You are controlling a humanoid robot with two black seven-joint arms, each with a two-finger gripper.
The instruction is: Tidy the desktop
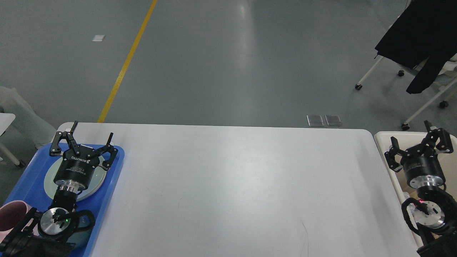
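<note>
A white counter (232, 185) lay between two grippers, the left gripper (92, 132) over a blue tray (109, 178), the right gripper (410, 135) over a cream bin (381, 137), both with fingers spread.

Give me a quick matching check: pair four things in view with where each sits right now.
Things:
1. left gripper
2. right gripper
3. pink mug
4. black jacket

Places:
A. draped over a chair on the floor, far right
B. above the cream bin, jaws apart
C. near-left corner of the blue tray
D. above the pale round plate on the tray, jaws apart

Pairs: 1-D, 2-B, 3-C, 4-A
</note>
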